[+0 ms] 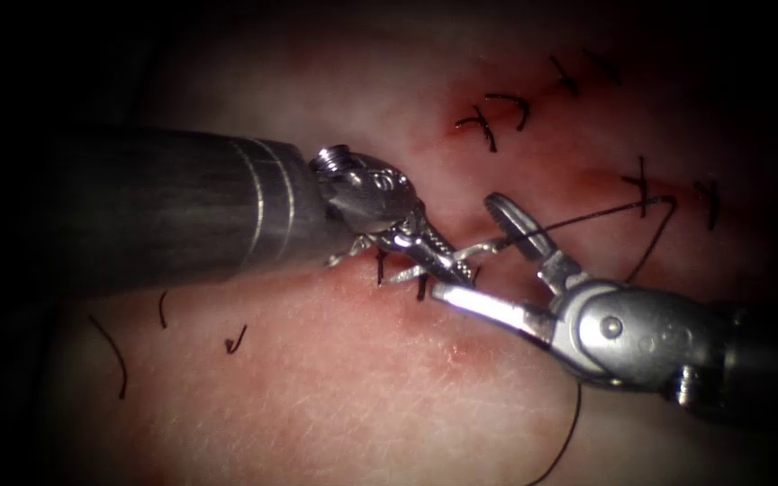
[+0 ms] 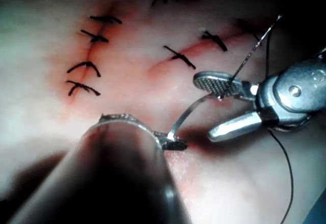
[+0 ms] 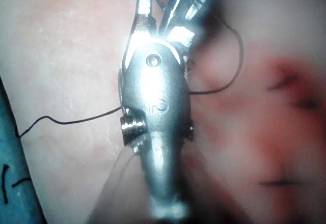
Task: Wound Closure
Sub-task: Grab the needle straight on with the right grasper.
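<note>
Curved needle [image 2: 188, 113] is gripped nr one end by L tool [image 1: 425, 247] fingers, over the cut [image 1: 353, 270]; not seen in tissue [image 1: 317, 378]. R tool [image 1: 479, 256] fingers are spread, thread [image 1: 587, 216] running between, nothing held. Needle judged stiff, slick; best gripped mid-curve.

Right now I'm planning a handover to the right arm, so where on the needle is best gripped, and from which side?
Probably the needle's bare mid-curve, coming from the endoscope view's right. The left tool is shut on the end by the tissue, and the rest arcs up free between the open, empty jaws of the right tool.
</note>
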Motion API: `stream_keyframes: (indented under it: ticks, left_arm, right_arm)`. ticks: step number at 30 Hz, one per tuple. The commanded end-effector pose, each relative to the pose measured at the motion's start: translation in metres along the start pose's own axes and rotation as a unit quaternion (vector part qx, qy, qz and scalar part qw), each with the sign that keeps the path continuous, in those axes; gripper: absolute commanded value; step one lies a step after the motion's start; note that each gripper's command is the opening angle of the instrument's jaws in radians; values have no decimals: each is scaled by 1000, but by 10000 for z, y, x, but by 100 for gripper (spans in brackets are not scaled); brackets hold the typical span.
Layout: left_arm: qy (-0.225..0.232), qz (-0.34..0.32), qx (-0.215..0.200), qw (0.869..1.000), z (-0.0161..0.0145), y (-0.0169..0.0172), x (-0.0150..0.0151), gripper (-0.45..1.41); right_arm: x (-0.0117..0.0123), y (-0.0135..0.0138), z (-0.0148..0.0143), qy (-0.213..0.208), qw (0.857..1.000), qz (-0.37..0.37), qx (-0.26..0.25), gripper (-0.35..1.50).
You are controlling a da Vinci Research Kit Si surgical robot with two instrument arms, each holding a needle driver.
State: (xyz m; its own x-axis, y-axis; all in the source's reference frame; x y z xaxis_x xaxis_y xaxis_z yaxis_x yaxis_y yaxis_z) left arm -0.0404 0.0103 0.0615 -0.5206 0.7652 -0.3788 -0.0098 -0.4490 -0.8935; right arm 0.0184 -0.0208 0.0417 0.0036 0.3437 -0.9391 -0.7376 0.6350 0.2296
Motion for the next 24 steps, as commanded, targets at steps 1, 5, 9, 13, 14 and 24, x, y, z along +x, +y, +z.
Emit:
stream_keyframes:
  ticks: [1,5,9,13,14,24]
  left_arm:
    - [12,-2,2,1000,6,-5,1,-45]
    - [41,0,18,999,4,-2,-2,-45]
    - [65,0,32,997,0,3,-7,-45]
    - [77,1,36,996,-1,10,-12,-45]
    - [80,1,38,996,-1,12,-13,-45]
    - [95,12,49,994,3,20,-15,-45]
  right_arm:
    - [-11,-13,2,-4,1000,14,-2,132]
    - [-14,-10,0,-12,998,44,-38,112]
    - [-16,2,0,-27,995,67,-70,90]
    - [-20,8,0,-41,992,66,-95,100]
    - [-22,8,0,-43,992,65,-100,103]
    - [-27,9,2,-43,987,85,-127,91]
